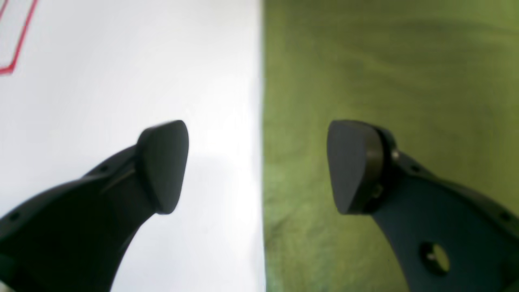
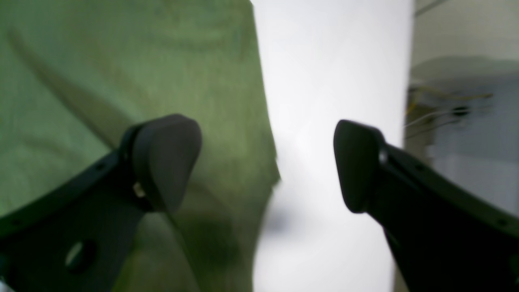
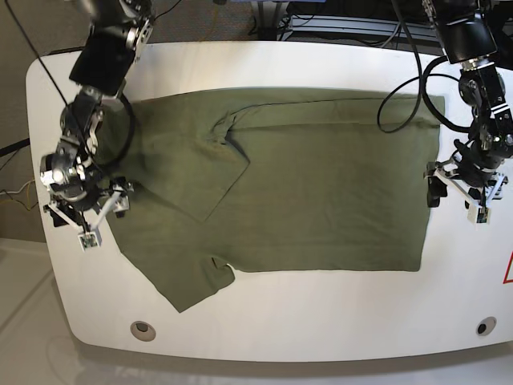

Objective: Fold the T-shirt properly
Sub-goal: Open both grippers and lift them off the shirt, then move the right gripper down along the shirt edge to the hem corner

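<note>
Both hands sit open, straddling opposite edges of the T-shirt (image 3: pixel 321 184): left hand (image 1: pixel 259 166) and right hand (image 2: pixel 267 162), probably lined up to pinch.

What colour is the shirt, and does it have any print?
Plain olive green, no print visible on the shirt; the base view shows it best.

A white table (image 3: pixel 321 305) with rounded corners carries two round fittings near its front edge, one (image 3: pixel 143 329) by the left corner, one (image 3: pixel 481 326) by the right. Red tape lines (image 3: pixel 507 269) mark its right edge. Black cables (image 3: pixel 337 20) lie beyond the far edge.
</note>
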Robot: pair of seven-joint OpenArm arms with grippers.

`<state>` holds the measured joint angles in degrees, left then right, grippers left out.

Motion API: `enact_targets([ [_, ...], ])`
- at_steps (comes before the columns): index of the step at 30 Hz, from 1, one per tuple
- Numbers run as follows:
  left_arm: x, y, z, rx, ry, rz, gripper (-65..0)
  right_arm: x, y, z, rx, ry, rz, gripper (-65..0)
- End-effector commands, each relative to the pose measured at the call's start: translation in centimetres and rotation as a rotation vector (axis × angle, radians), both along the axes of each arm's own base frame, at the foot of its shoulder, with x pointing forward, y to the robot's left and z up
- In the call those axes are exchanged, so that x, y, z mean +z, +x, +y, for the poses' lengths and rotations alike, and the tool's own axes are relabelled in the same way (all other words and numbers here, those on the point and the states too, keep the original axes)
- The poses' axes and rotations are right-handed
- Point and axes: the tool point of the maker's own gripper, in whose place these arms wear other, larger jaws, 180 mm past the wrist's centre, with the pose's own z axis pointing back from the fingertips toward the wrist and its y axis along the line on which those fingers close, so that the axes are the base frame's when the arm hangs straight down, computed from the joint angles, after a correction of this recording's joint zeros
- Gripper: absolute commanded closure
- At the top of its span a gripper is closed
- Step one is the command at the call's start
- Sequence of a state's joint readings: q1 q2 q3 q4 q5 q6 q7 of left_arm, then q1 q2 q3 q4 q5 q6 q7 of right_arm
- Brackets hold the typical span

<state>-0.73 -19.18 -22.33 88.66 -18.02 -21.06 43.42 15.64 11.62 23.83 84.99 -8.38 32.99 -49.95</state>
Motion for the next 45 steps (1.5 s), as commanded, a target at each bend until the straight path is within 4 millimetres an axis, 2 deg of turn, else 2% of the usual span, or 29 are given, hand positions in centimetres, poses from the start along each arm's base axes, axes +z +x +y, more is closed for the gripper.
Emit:
enact_targets([
  [1, 1.6, 0.4, 0.9, 0.007, 0.034, -0.039, -51.0, 1.6, 2.7, -0.5, 0.0, 0.024, -0.071, -52.0],
  [7, 1.5, 0.1, 1.0, 0.009, 0.041, -0.011, -51.0, -0.2, 5.3, -1.1, -0.004, 0.114, -0.073, -52.0],
  [12, 1.5, 0.0, 1.1, 0.011, 0.042, -0.009, -51.0, -2.1, 7.3, -0.6, -0.012, 0.218, -0.073, -52.0],
  [23, 1.4, -0.1, 1.2, 0.011, 0.044, -0.005, -51.0, -2.3, 9.8, -1.5, -0.041, 0.331, -0.158, -52.0],
  [27, 1.4, -0.1, 1.2, 0.011, 0.044, -0.004, -51.0, -3.0, 9.9, -1.6, -0.054, 0.363, -0.167, -52.0],
  [34, 0.5, -0.9, 1.1, 0.009, 0.044, 0.021, -51.0, -2.9, 9.9, -1.9, -0.058, 0.369, -0.196, -52.0],
  [38, 0.3, -1.2, 1.1, 0.009, 0.044, 0.027, -51.0, -4.8, 8.7, -1.5, -0.064, 0.387, -0.172, -52.0],
  [45, 0.0, -1.4, 1.1, 0.008, 0.043, 0.033, -51.0, -7.0, 8.0, 0.0, -0.026, 0.359, -0.123, -52.0],
])
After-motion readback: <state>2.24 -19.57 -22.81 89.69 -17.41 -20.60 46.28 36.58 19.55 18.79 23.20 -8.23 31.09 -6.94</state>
